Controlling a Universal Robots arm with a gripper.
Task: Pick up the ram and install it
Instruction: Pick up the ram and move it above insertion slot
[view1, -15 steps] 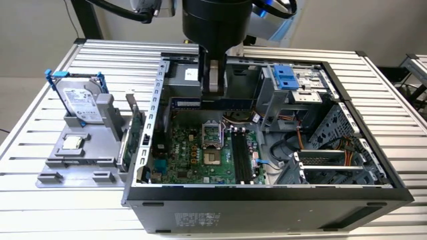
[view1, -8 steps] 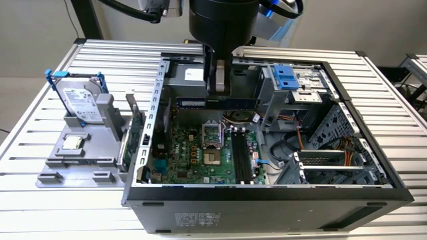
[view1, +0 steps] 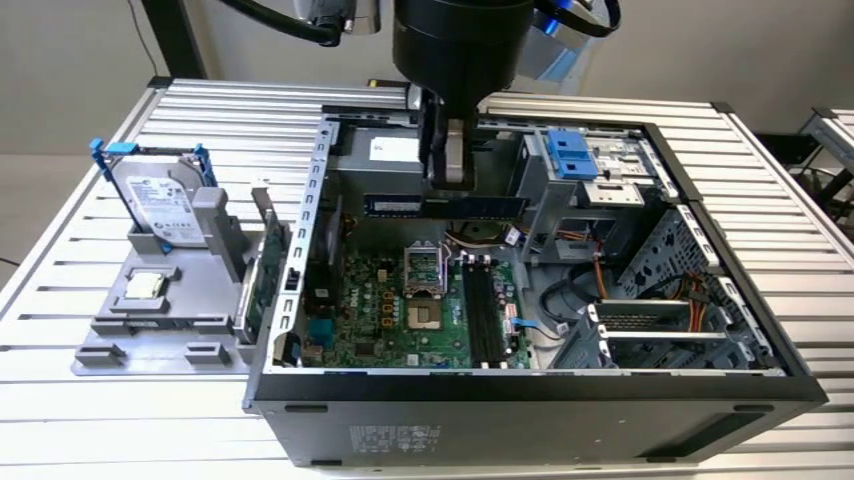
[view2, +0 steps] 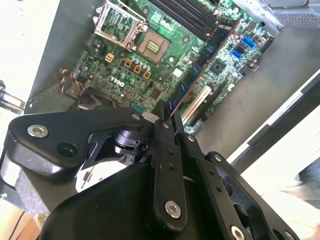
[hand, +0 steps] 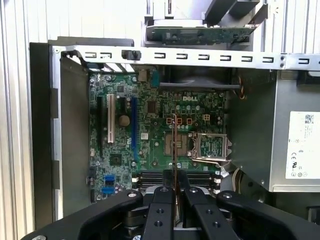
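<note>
The ram (view1: 400, 205) is a long thin stick held level above the open computer case (view1: 534, 385), over the back part of the motherboard (view1: 387, 310). My gripper (view1: 451, 182) is shut on the ram's middle from above. In the second wrist view the ram (view2: 200, 60) runs away from the gripper (view2: 167, 119) over the board. In the first wrist view the ram (hand: 174, 145) shows edge-on as a thin line rising from the gripper (hand: 175, 189). The black memory slots (view1: 483, 315) (view2: 185, 15) (hand: 150, 176) lie below it.
A grey holder (view1: 147, 335) at the exterior view's left carries a hard drive (view1: 158, 205), a small square CPU chip (view1: 144, 285) and a green card (view1: 271, 265). Inside the case are the CPU socket (view1: 422, 270), a power supply (hand: 300, 145), a blue drive bay (view1: 567, 155) and cables (view1: 587, 290).
</note>
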